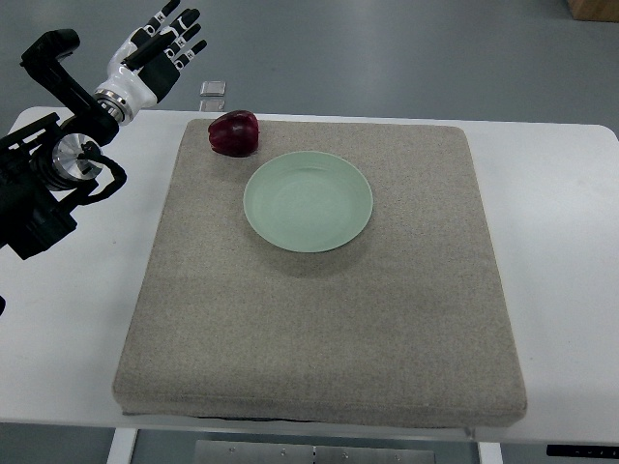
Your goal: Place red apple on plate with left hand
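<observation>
White flat desk (571, 290) carries a thick beige fabric mat (319, 319), then a pale green round plate (308, 201). Touching no plate, the dark red glossy apple (233, 132) sits at the mat's far-left corner: firm, smooth, likely slippery, best cupped around its sides. Left robot hand (160, 43) hovers beyond, fingers spread, empty.

Glossy dark red apple (233, 132), smooth pale green plate (308, 202), perhaps ceramic, coarse woven beige mat (319, 319), smooth white table (68, 319)

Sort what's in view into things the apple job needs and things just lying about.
Needed: apple, plate, left hand with open fingers.
Lying about: beige mat, white table, small clear item past the mat's far edge.
</observation>
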Available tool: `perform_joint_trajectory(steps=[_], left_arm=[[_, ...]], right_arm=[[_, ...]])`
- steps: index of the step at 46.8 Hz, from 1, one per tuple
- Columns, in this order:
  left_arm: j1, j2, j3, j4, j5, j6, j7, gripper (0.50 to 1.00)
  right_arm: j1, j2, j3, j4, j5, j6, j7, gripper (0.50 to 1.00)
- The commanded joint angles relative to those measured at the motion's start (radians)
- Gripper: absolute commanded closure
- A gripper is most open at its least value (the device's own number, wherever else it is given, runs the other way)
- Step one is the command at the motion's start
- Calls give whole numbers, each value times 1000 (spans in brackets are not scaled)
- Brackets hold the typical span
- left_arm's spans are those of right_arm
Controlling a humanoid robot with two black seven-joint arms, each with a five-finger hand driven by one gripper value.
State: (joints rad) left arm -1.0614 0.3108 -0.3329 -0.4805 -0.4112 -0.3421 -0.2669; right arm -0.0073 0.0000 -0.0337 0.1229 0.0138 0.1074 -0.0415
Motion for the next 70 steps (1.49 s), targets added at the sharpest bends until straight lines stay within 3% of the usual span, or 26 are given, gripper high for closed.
perform_joint_trajectory(steps=[1, 55, 70], left_arm=[[1, -1, 0, -1, 0, 0, -2, 506], [1, -1, -25, 34, 15, 18, -2, 508], [-9, -1, -12, 17, 138, 75, -2, 512]], right_arm=[[0, 0, 0, 0, 0, 0, 0, 568], [0, 0, 0, 0, 0, 0, 0, 570], [0, 0, 0, 0, 0, 0, 0, 568]])
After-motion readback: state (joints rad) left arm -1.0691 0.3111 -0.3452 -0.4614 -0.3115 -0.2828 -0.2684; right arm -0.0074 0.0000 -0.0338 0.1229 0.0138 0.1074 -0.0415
